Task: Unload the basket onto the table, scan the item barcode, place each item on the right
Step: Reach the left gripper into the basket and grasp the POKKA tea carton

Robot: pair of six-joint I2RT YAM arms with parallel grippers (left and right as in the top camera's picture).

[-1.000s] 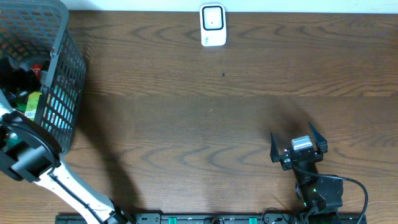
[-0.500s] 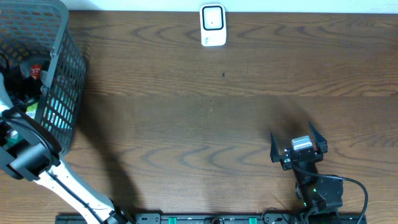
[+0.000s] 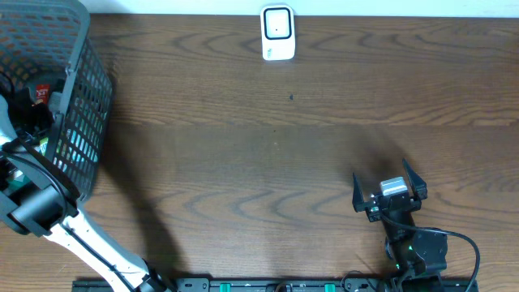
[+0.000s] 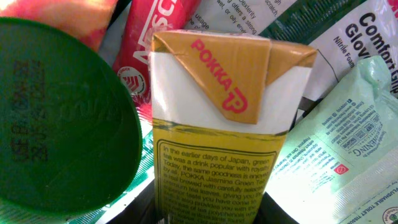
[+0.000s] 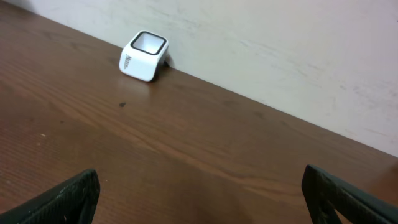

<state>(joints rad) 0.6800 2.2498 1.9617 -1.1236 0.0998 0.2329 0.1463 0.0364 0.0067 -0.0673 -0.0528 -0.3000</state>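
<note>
Count: 1 basket (image 3: pixel 81 89), upper left of overhead. 1 scanner (image 3: pixel 276 32), top centre. 1 Pokka carton (image 4: pixel 217 124) in basket, centre of left wrist view, between 1 green lid (image 4: pixel 56 118) and pale glove packets (image 4: pixel 348 143), both cut off by frame.

Left gripper (image 4: pixel 214 211): only dark finger stubs flank carton base. Clamped, most likely.

Right gripper (image 3: pixel 383 180), lower right: fingers wide apart, empty.

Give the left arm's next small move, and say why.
Probably lift the carton with the left pincer: it fills the wrist view among packets in the basket, and the scanner stands far across the table.
</note>
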